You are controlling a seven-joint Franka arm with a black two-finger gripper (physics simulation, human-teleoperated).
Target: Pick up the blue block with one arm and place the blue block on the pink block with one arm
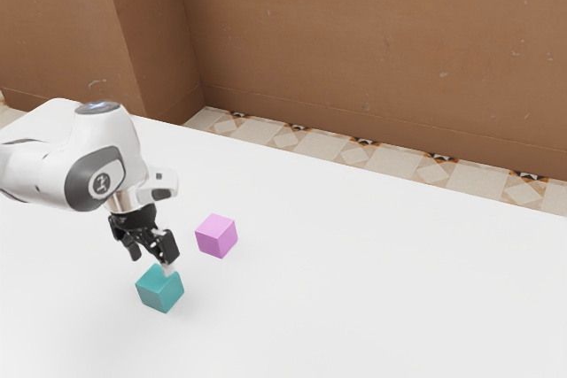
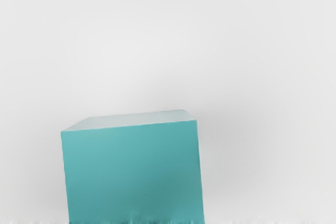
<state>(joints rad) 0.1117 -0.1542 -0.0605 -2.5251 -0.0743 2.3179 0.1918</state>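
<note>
We count two blocks on the white surface: one blue block (more teal to our eye) and one pink block. They lie apart, the pink one toward the exterior view's right and farther back. One arm reaches in from the exterior view's left. Its jaws hang released, spread just above the blue block, with one pale fingertip at the block's top edge; we cannot tell whether it touches. In the wrist view the blue block sits under the hand, its lower part cut off.
</note>
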